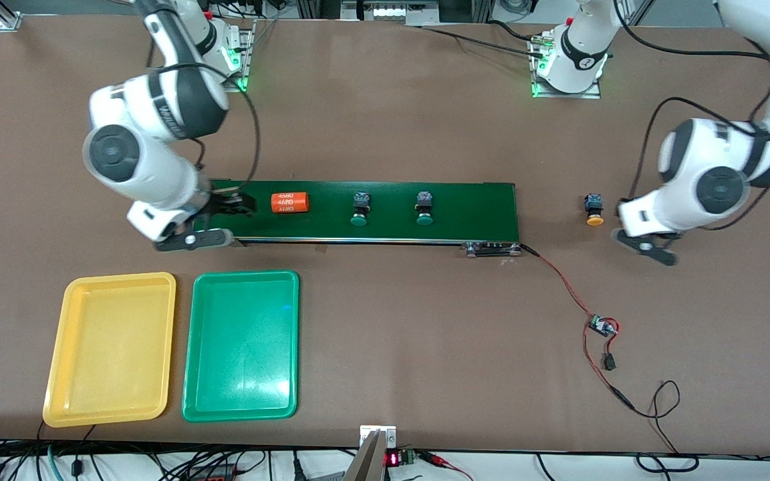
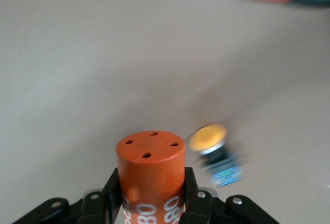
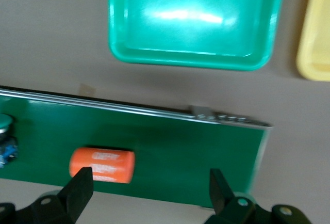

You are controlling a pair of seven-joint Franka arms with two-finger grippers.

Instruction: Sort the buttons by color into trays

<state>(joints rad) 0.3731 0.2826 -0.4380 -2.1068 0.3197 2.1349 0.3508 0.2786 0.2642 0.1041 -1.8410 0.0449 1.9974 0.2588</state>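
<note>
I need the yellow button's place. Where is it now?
The yellow-capped button lies on the table off the conveyor belt's end, beside the left gripper.

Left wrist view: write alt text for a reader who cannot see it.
The left gripper's black fingers clamp an upright orange cylinder over the tan table. Beside it on the table lies a yellow button, blurred.

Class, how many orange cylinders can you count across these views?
2. One orange cylinder lies on the conveyor belt; another orange cylinder is clamped in the left pincer. More may be hidden.
</note>
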